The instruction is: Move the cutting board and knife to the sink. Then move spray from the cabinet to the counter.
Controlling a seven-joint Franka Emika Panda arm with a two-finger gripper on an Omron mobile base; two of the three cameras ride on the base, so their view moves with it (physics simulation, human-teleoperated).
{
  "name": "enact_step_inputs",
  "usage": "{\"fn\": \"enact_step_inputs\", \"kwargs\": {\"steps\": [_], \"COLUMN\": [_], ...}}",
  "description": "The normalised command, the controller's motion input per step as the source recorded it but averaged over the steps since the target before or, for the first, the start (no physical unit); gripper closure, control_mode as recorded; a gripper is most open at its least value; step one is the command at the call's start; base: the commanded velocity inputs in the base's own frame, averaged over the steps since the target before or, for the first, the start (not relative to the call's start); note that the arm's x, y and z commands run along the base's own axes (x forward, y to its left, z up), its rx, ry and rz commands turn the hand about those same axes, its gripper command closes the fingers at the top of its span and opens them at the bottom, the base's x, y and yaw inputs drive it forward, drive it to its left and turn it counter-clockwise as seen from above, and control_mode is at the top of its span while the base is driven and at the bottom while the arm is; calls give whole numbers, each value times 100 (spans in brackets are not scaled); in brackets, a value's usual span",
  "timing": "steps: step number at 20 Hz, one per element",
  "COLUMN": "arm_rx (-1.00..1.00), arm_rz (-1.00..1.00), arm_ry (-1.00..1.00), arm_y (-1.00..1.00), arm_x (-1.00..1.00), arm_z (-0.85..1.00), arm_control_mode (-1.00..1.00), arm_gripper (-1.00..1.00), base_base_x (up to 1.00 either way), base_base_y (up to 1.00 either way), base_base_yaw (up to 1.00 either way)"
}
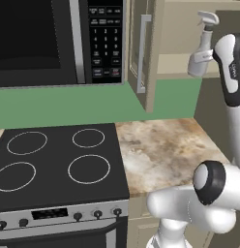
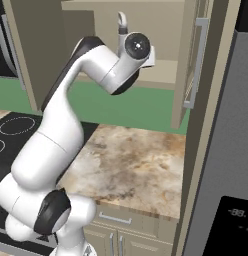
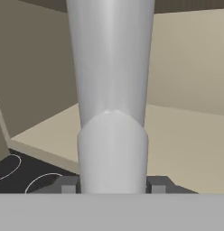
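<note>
hand (image 3: 112, 185) clamped on spray (image 1: 202, 46), just over cabinet (image 2: 166, 70) shelf edge

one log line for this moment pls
phase: spray pickup | gripper: shut on spray | spray: upright, at cabinet shelf level | counter: spray not placed yet

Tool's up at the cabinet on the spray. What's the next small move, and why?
Probably draw the spray clear of the cabinet toward the counter. The hand view shows the bottle's body between the tool's fingers, apparently gripped, and it is held off the shelf at the open cabinet's front edge above the counter.
</note>
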Motion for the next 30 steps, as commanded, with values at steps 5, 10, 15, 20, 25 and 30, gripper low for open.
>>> {"fn": "enact_step_inputs", "kwargs": {"steps": [5, 10, 15, 20, 25, 30], "arm_rx": [-3, -9, -6, 0, 0, 0], "arm_rz": [0, 0, 0, -1, -2, 0], "arm_ry": [0, 0, -2, -1, 0, 7], "arm_y": [1, 13, 17, 18, 22, 29], "arm_x": [-73, -72, -76, -73, -64, -37], "arm_z": [0, -6, -19, -25, -33, -52], "arm_control_mode": [-100, -100, -100, -100, -100, -100], "arm_gripper": [100, 100, 100, 100, 100, 100], "base_base_x": [0, 0, 0, 0, 0, 0], "base_base_y": [0, 0, 0, 0, 0, 0], "base_base_yaw": [0, 0, 0, 0, 0, 0]}}
